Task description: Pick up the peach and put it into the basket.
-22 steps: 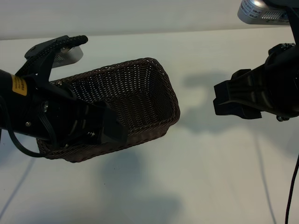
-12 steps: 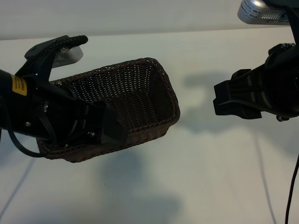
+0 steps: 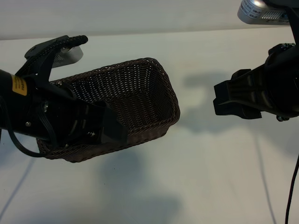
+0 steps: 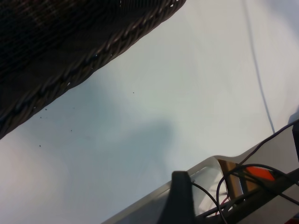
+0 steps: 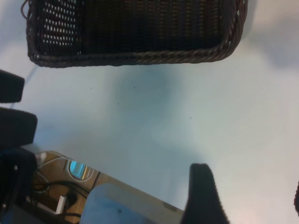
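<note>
The dark brown woven basket (image 3: 140,93) stands left of the table's middle, and its rim shows in the left wrist view (image 4: 79,65) and the right wrist view (image 5: 140,57). The peach is out of view in every frame. My left arm reaches across the basket's near left part and hides it, with the left gripper (image 3: 112,130) at the near rim. One of its fingers (image 4: 181,198) shows over bare table, with nothing against it. My right gripper (image 3: 226,100) hangs open to the right of the basket, apart from it, with nothing between its fingertips (image 5: 201,186).
A silver housing (image 3: 261,11) hangs at the top right and a grey one (image 3: 70,53) sits behind the left arm. Thin cables (image 3: 292,186) run down the table at the right and the far left. The white table (image 3: 210,177) lies bare in front.
</note>
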`<state>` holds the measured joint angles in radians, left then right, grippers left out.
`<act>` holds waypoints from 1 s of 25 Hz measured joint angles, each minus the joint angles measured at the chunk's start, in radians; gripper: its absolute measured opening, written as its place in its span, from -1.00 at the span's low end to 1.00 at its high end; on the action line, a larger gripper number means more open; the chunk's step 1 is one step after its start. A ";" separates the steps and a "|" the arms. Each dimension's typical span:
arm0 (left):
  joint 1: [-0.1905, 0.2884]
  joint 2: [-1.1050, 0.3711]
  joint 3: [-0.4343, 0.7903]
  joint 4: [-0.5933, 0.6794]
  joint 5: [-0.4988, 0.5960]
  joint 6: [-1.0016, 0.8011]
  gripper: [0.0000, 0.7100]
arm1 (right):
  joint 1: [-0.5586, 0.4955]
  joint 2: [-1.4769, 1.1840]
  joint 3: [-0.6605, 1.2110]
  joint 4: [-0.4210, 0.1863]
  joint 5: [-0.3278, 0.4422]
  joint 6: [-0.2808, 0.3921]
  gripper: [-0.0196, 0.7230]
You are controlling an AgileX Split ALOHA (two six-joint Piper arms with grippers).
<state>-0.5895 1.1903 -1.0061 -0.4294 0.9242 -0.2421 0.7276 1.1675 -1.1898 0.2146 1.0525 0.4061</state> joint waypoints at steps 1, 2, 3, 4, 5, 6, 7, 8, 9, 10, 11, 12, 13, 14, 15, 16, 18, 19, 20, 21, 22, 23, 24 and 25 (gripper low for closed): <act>0.000 0.000 0.000 0.000 0.000 0.000 0.66 | 0.000 0.000 0.000 0.000 0.000 0.000 0.31; 0.000 0.000 0.000 0.000 0.000 0.000 0.66 | 0.000 0.000 0.000 0.000 0.000 0.000 0.31; 0.000 0.000 0.000 0.000 0.000 0.000 0.66 | 0.000 0.000 0.000 0.000 0.000 0.000 0.31; 0.000 0.000 0.000 0.000 0.000 0.000 0.66 | 0.000 0.000 0.000 0.000 0.000 0.000 0.31; 0.000 0.000 0.000 0.000 0.001 0.000 0.66 | 0.000 0.000 0.000 0.000 0.000 0.000 0.31; 0.000 0.000 0.000 0.000 0.001 0.000 0.66 | 0.000 0.000 0.000 0.000 0.000 0.000 0.31; 0.000 0.000 0.000 0.000 0.003 0.000 0.66 | 0.000 0.000 0.000 0.000 0.000 0.000 0.31; 0.000 0.000 0.000 0.000 0.005 0.000 0.66 | 0.000 0.000 0.000 0.000 0.000 0.000 0.31; 0.000 0.000 0.000 0.000 0.008 0.000 0.66 | 0.000 0.000 0.000 0.000 0.000 0.000 0.31; 0.000 0.000 0.000 0.000 0.009 0.000 0.66 | 0.000 0.000 0.000 0.000 0.000 0.000 0.31; 0.000 0.000 0.000 0.000 0.009 0.000 0.66 | 0.000 0.000 0.000 0.000 0.000 0.000 0.31; 0.000 0.000 0.000 0.000 0.009 0.000 0.66 | 0.000 0.000 0.000 0.000 0.000 0.000 0.31; 0.000 0.000 0.000 0.000 0.009 -0.001 0.66 | 0.000 0.000 0.000 0.000 0.000 0.000 0.31; 0.000 0.000 0.000 0.000 0.009 -0.001 0.66 | 0.000 0.000 0.000 0.000 0.000 0.000 0.31; 0.000 0.000 0.000 0.000 0.009 -0.001 0.66 | 0.000 0.000 0.000 0.000 0.000 0.000 0.31; 0.000 0.000 0.000 0.000 0.009 -0.001 0.66 | 0.000 0.000 0.000 0.000 0.000 0.000 0.31; 0.000 0.000 0.000 0.000 0.009 -0.001 0.66 | 0.000 0.000 0.000 0.000 0.000 0.000 0.31; 0.000 0.000 0.000 0.000 0.009 -0.001 0.66 | 0.000 0.000 0.000 0.000 0.000 0.000 0.31; 0.000 0.000 0.000 0.000 0.006 -0.001 0.66 | 0.000 0.000 0.000 0.000 0.000 0.000 0.31; 0.000 0.000 0.000 0.000 -0.001 -0.001 0.66 | 0.000 0.000 0.000 0.000 0.000 0.000 0.31; 0.000 0.000 0.000 0.000 -0.009 0.000 0.66 | 0.000 0.000 0.000 0.000 0.000 0.000 0.31; 0.000 0.000 0.000 0.003 -0.017 0.003 0.66 | 0.000 0.000 0.000 0.000 0.000 0.000 0.31; 0.000 0.000 0.000 0.006 -0.023 0.011 0.66 | 0.000 0.000 0.000 0.000 0.000 0.000 0.31; 0.000 0.000 0.000 0.008 -0.033 0.017 0.66 | 0.000 0.000 0.000 0.000 0.000 0.000 0.31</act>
<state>-0.5895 1.1903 -1.0061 -0.4216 0.8914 -0.2251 0.7276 1.1675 -1.1898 0.2146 1.0525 0.4061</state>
